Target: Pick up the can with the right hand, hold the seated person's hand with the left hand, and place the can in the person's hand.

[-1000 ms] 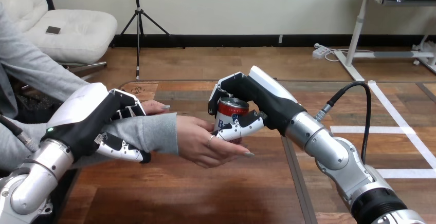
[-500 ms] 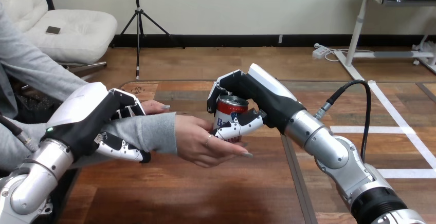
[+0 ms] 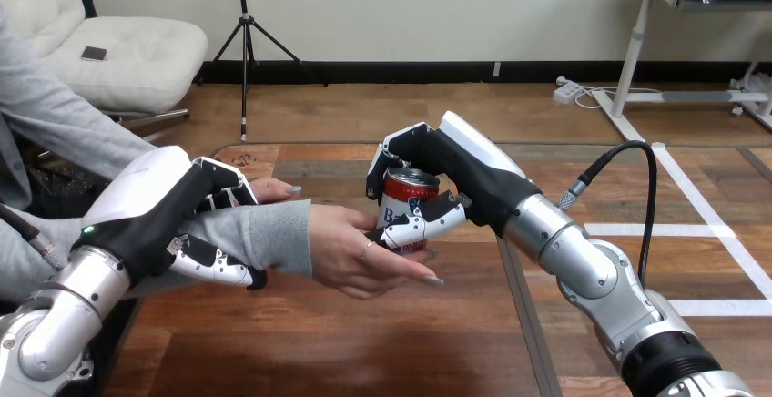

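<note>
A red, white and blue can [image 3: 406, 200] stands upright in the palm of the person's hand [image 3: 364, 256], which reaches in from the left, its back toward me. My right hand [image 3: 446, 178] is shut on the can, with fingers curled over its far side and the thumb across its front. My left hand [image 3: 173, 215] is shut on the person's forearm [image 3: 259, 233] in its grey sleeve, fingers over the top and thumb underneath. A second hand of the person [image 3: 273, 189] lies behind my left hand.
The wooden table [image 3: 364, 342] runs across the lower view, with a dark seam [image 3: 523, 324] to the right of the hands. My right forearm [image 3: 601, 288] comes in from the bottom right, with a black cable looping over it.
The can and my right hand have hardly moved. My left hand has not moved.
</note>
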